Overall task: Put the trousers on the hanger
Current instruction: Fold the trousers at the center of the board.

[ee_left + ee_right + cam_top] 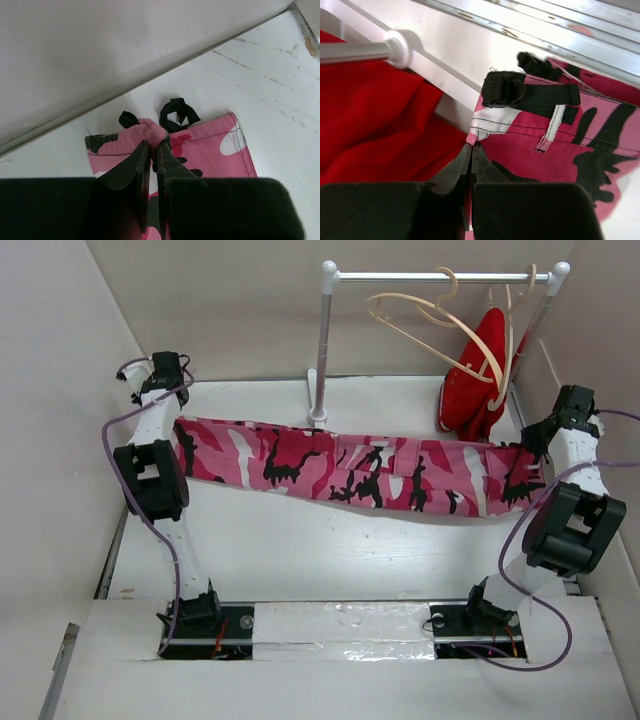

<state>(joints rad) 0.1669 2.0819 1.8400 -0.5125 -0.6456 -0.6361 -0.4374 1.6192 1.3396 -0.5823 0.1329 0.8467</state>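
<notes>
Trousers (350, 468) stretched lengthwise across far half of tabletop, from left edge to right edge, middle sagging slightly. Left gripper (153, 145) clamped on bunched pink fabric at 1 end, near far-left corner; black cord loops (178, 114) just beyond fingertips. Right gripper (472, 149) pinched tight on other end's corner, beside black strap (540, 94), near right edge. Hanger (440, 308) bare, tilted, hooked on rail (400, 278) at far-right corner. Red garment (478, 390) hangs beside it on 2nd hanger (509, 330).
</notes>
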